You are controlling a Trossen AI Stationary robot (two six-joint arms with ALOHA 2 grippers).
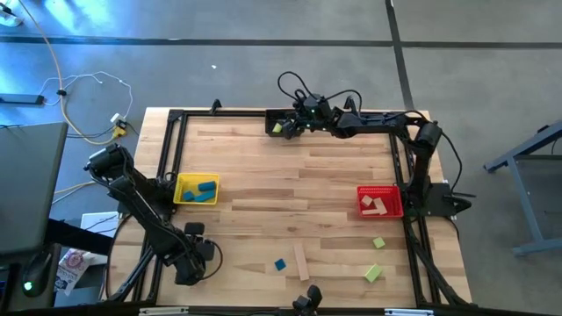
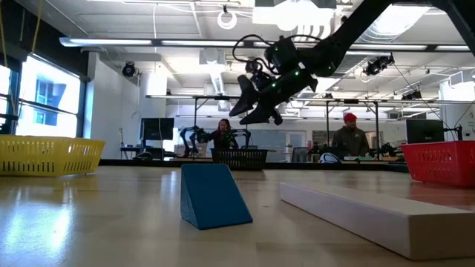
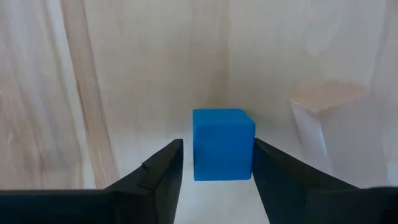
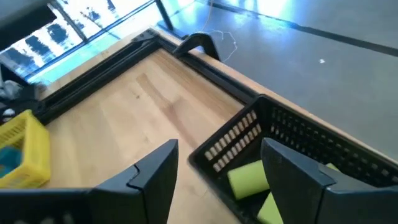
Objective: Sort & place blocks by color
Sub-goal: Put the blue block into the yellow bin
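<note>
A blue block sits on the table near its near edge, with a plain wood bar beside it. In the left wrist view the blue block lies ahead of my open left gripper, in line with the gap between its fingers and untouched. My left gripper is low, to the block's left. Two lime green blocks lie near the right front. My right gripper hovers open above the black bin, which holds green blocks.
A yellow bin with blue blocks stands at the left, and a red bin with plain wood pieces at the right. The black bin is at the far edge. Bare tabletop lies between them. People sit in the room beyond the table.
</note>
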